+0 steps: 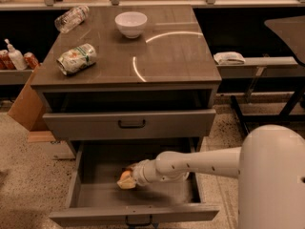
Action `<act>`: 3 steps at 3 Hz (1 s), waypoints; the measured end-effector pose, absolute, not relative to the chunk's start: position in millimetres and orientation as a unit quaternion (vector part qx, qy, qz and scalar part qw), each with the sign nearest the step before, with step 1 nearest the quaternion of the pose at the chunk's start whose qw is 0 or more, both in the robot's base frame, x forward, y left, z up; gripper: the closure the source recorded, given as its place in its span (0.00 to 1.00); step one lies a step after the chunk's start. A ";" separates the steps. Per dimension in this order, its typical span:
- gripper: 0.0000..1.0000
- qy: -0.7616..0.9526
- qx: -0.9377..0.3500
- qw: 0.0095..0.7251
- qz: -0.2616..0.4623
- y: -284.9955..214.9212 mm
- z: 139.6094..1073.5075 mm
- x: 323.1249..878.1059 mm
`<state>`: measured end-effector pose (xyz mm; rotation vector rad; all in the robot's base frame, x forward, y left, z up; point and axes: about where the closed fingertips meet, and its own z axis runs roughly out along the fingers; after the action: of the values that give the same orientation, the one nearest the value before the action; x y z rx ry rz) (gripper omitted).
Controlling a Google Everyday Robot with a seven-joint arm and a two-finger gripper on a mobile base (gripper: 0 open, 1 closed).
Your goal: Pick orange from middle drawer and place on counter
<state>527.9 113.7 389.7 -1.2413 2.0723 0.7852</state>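
Observation:
The middle drawer (95, 194) is pulled open below the counter (176, 56). My gripper (127, 180) is reached down inside it, near the left middle of the drawer floor. The orange (124, 176) shows as a small orange patch right at the gripper's tip, partly hidden by it. I cannot tell whether the orange rests on the floor or is lifted. My white arm (190, 165) runs in from the right over the drawer.
On the counter are a white bowl (131, 24), a green-and-orange can (76, 58) on its side and a clear bottle (71, 18). The drawer above (128, 124) is closed. A cardboard box (26, 104) stands to the left, and a shelf with a white cloth (228, 57) to the right.

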 end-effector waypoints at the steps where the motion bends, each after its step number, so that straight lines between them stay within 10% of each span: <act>1: 1.00 0.754 -0.473 0.337 0.307 94.7 433.4 522.2; 3: 1.00 0.716 -0.442 0.431 0.327 -1.1 536.9 514.0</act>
<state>514.0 -1.1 536.9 -1.1021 1.7856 0.8161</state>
